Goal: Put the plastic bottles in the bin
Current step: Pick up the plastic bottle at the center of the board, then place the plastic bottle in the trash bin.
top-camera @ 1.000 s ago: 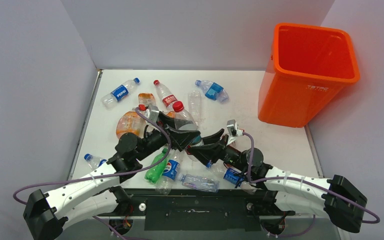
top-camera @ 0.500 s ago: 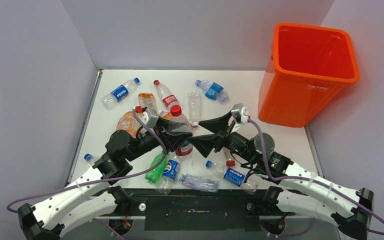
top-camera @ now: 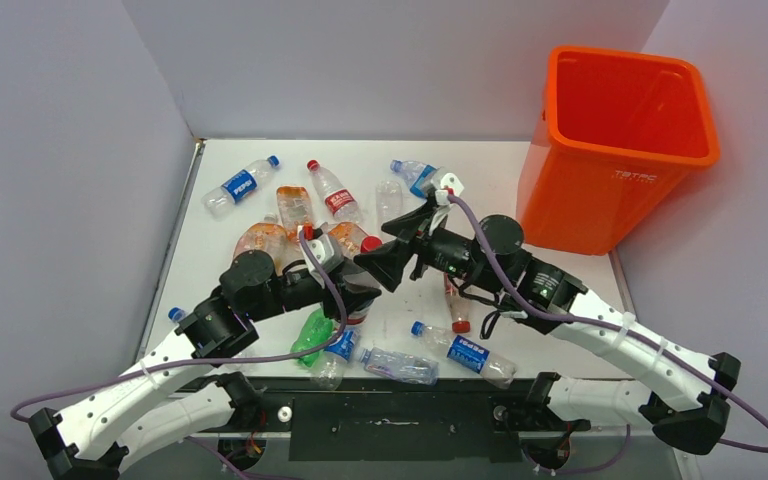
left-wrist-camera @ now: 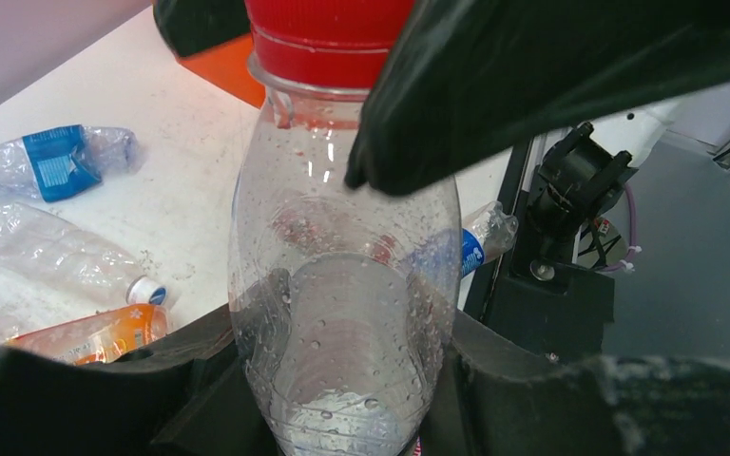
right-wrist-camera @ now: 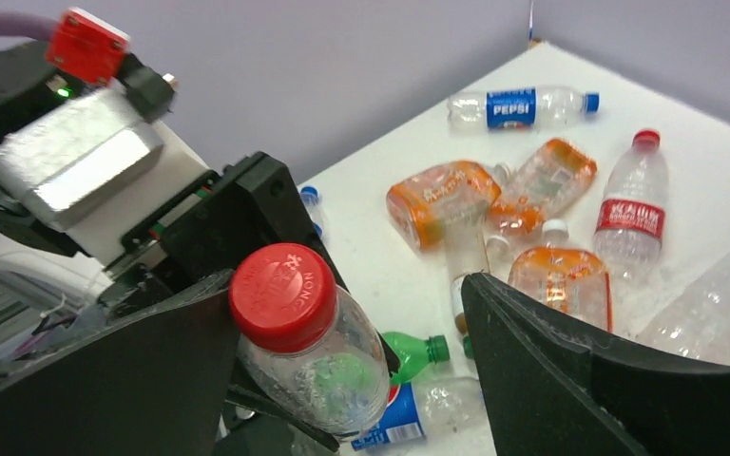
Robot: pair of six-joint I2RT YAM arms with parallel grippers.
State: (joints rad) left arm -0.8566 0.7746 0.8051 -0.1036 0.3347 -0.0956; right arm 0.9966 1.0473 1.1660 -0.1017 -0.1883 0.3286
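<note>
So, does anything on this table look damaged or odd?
Several bottles are squashed: the crumpled clear plastic bottle with a blue label near the back, and flattened orange-tinted plastic bottles left of centre. No spill shows. Otherwise, the left gripper clamps a clear red-capped bottle with the right gripper open around its cap.

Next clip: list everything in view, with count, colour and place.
plastic bottles: about thirteen loose; clear, orange-tinted, one green; lying scattered over the table.
held bottle: one, clear with red cap, mid-table.
bin: one, bright orange, far right corner.
table: one, white, between grey walls.
arms: two, white and black, reaching in from the near edge.
left end effector: black, shut on the held bottle.
right end effector: black, open, straddling the held bottle's cap.
</note>
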